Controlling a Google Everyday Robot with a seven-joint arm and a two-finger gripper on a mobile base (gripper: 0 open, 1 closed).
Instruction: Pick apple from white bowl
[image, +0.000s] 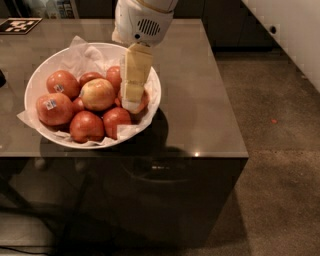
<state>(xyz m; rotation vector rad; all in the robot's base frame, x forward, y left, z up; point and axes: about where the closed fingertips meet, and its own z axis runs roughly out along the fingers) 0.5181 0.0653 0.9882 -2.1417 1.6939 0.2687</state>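
Cream plastic gripper (131, 102) points down into the right side of the white bowl (33, 82); I cannot tell whether it is spread or pressed together. The pale apple (98, 94) sits just left of it among red apples (55, 108), on a glossy table (200, 100).

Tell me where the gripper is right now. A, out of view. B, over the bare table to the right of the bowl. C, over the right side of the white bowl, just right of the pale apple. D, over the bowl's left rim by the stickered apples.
C: the gripper hangs over the right side of the white bowl, right of the pale yellow-green apple.
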